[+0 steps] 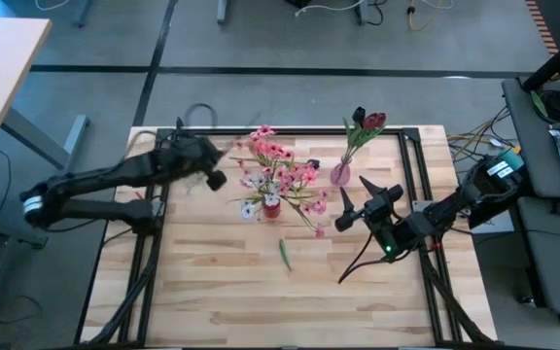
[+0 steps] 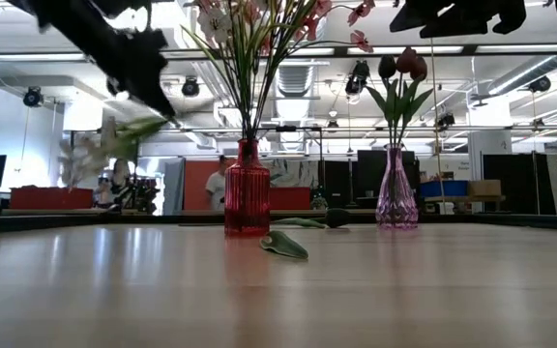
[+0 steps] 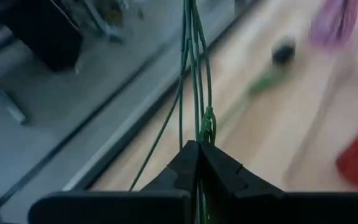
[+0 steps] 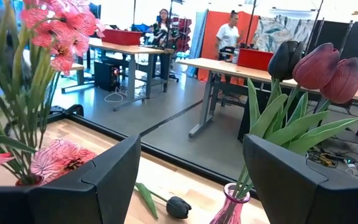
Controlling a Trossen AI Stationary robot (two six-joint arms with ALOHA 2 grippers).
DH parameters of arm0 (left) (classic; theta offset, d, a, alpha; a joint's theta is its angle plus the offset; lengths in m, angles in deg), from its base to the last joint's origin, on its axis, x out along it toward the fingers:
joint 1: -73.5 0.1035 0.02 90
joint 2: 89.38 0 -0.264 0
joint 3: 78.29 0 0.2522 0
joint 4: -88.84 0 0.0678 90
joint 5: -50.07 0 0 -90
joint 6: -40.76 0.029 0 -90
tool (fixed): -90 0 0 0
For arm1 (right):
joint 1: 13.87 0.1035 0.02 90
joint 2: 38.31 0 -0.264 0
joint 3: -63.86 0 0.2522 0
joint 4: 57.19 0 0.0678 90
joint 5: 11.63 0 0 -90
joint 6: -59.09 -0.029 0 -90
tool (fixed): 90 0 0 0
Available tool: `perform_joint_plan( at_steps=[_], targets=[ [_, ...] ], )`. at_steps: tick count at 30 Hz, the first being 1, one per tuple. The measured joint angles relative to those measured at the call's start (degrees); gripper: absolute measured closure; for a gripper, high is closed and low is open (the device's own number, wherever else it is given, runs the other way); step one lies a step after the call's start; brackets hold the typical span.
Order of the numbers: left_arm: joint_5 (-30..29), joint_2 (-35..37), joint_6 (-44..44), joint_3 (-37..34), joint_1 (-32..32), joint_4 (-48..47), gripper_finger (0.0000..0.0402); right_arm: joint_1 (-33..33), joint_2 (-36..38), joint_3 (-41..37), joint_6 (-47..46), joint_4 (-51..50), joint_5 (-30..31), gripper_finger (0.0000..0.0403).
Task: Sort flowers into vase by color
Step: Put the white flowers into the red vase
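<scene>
A red vase (image 1: 272, 206) (image 2: 248, 188) holds pink blossom sprays (image 1: 282, 167) (image 4: 55, 31). A purple vase (image 1: 340, 175) (image 2: 395, 190) holds dark red and near-black tulip buds (image 1: 369, 121) (image 4: 319, 65). One dark bud (image 4: 178, 206) (image 2: 337, 218) lies on the table between the vases. My left gripper (image 1: 214, 173) (image 3: 199, 155) hovers left of the red vase, shut on a white blossom sprig (image 2: 102, 147). My right gripper (image 1: 350, 209) is open, raised near the purple vase, touching nothing. My left gripper pinches the sprig's thin green stems (image 3: 200, 127) between its two shut fingers; several strands run on past the fingertips. The sprig is lifted clear of the table, and its white blossoms (image 2: 95, 150) hang blurred below the gripper in the low view.
A loose green leaf (image 1: 284, 255) (image 2: 284, 245) lies on the wood near the table's middle, on the near side of the red vase. A black frame rail (image 1: 290, 129) runs along the far edge. People stand at desks in the room behind (image 4: 232, 34).
</scene>
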Motion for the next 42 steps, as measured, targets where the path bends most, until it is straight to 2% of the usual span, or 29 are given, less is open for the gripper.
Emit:
perform_joint_plan(
  at_steps=[8, 16, 22, 25, 29, 33, 38, 42],
  targets=[
    [4.76, 16.57, -3.93, 0.07, -0.13, 9.7, 0.0401, 0.11, 0.0, 0.0, 0.06, -0.01, -4.0, 0.0129],
    [26.41, 26.62, -12.53, 0.07, -0.2, 21.01, 0.0402, 1.98, -0.02, 0.6, 8.71, -0.12, -11.7, 0.0129],
    [39.22, 30.21, -20.77, 0.09, -0.17, 25.62, 0.0402, 3.57, -0.02, 3.18, 19.96, -0.12, -15.56, 0.0129],
    [44.25, 31.22, -24.68, 0.09, -0.2, 26.86, 0.0402, 4.78, -0.02, 4.65, 24.58, -0.49, -19.77, 0.0129],
    [48.21, 32.95, -29.33, 0.09, -0.2, 30.04, 0.0402, 6.54, -0.02, 7.27, 28.27, -4.76, -25.66, 0.0129],
    [51.88, 34.61, -33.66, 0.09, -0.2, 33.58, 0.0401, 8.07, -0.03, 10.5, 29.3, -15.37, -31.58, 0.0129],
    [51.82, 34.88, -38.42, -0.99, -0.88, 37.97, 0.0401, 8.11, -0.04, 16.07, 30.88, -29.91, -39.42, 0.0129],
    [51.56, 32.38, -41.88, -1.51, -1.09, 47.32, 0.0401, 8.09, -0.07, 21.96, 30.86, -37.46, -40.72, 0.0129]
  ],
)
